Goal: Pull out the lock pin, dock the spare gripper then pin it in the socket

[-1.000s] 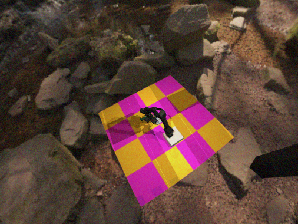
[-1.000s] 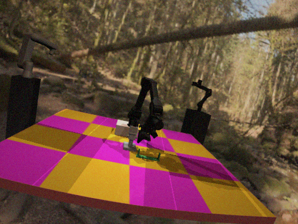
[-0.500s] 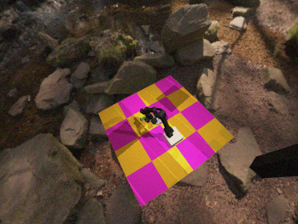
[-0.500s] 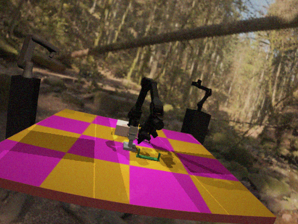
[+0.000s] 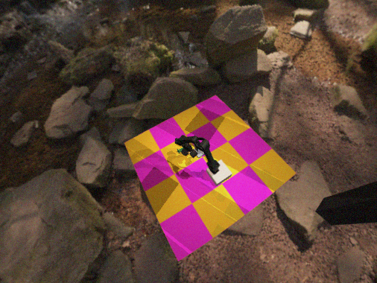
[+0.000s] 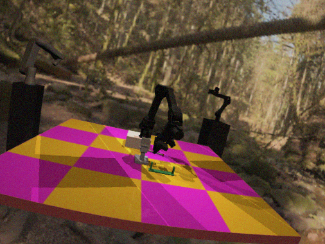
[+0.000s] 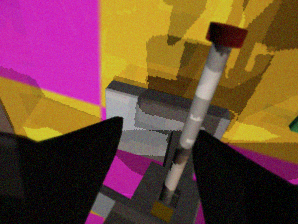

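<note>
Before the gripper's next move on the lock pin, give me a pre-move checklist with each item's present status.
1. Gripper open, not clamping the pin: ok.
2. Red-headed lock pin in the wrist camera's sight: ok.
3. Pin centred between the fingertips: not ok, it lies nearer the fingertip at the right of the wrist picture.
4. That fingertip clear of the pin: cannot tell.
5. Pin fully through socket: cannot tell, its far end is unclear.
6. Green spare gripper free of the mount: ok.
</note>
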`<state>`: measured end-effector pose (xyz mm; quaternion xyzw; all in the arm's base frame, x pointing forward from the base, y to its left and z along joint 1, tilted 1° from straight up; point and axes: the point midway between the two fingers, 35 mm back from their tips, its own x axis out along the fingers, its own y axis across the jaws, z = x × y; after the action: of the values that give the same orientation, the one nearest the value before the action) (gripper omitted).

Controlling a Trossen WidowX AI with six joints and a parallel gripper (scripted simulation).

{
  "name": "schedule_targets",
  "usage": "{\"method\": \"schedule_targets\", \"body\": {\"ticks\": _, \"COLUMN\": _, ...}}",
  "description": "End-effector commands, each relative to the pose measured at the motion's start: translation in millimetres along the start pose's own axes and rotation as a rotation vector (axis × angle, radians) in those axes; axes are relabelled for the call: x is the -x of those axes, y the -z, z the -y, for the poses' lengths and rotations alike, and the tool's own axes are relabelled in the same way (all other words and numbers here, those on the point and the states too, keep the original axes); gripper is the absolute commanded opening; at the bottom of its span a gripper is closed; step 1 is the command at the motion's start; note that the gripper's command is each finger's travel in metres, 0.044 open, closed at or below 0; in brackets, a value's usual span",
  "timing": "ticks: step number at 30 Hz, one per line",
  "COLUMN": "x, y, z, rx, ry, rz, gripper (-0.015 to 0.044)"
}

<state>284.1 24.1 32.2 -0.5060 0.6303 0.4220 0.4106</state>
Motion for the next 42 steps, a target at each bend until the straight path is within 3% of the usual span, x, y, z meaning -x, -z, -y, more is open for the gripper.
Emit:
{"method": "schedule_targets", "body": {"ticks": 1, "x": 9.8, "y": -3.6, "z": -0.4, "rx": -0.002, "ry": 0.003, "rz": 0.003, "gripper": 0.02}}
{"method": "schedule_targets", "body": {"ticks": 35, "x": 69.6, "y": -23.0, "z": -22.5, "rx": 0.049, "ry": -0.052, "rz": -0.055, "gripper": 0.02}}
{"method": "schedule_targets", "body": {"ticks": 42, "x": 61.8, "y": -19.7, "z": -22.2, "rx": 0.052, "ry": -0.054, "rz": -0.059, "gripper": 0.0384}}
